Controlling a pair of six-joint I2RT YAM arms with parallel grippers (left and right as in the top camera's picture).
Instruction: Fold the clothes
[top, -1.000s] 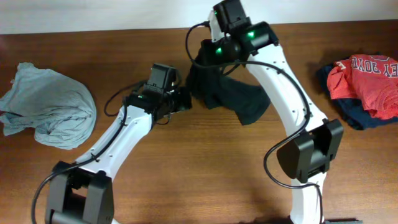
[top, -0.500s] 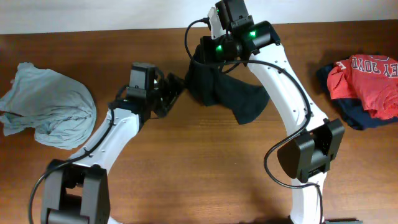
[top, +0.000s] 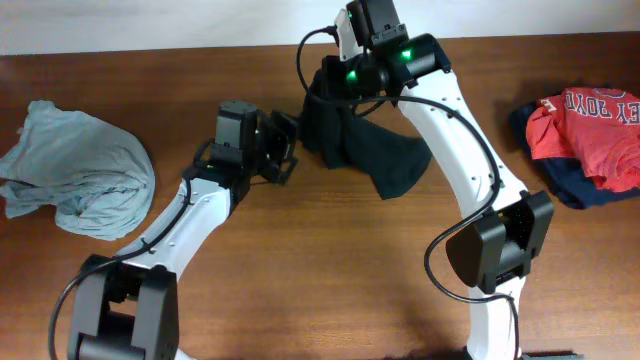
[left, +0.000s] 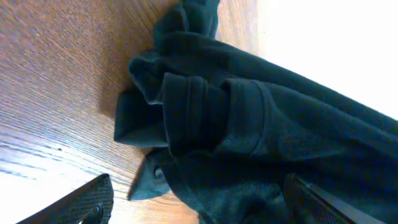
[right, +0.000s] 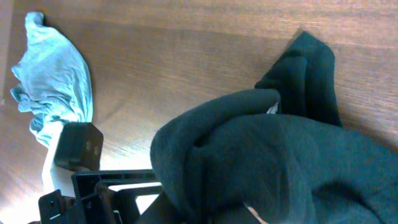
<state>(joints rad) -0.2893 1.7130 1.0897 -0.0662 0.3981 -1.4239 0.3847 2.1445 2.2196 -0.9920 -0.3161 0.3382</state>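
The black T-shirt (top: 385, 160) hangs bunched from my right gripper (top: 335, 95) at the far middle of the table, its lower part trailing on the wood. In the right wrist view the cloth (right: 280, 155) fills the lower right of the frame and hides the fingers, which are shut on it. My left gripper (top: 284, 150) is open just left of the shirt's edge. In the left wrist view the folds of the shirt (left: 249, 118) lie between and ahead of the open fingers (left: 199, 211); I cannot tell whether they touch it.
A crumpled pale grey-blue shirt (top: 80, 175) lies at the left. A red shirt with white lettering (top: 590, 125) lies on a dark blue garment (top: 565, 185) at the right edge. The table's far edge runs just behind the black shirt.
My left gripper drew back to the left, then came right again toward the shirt's edge. My right gripper shifted slightly and the hanging cloth swung a little left.
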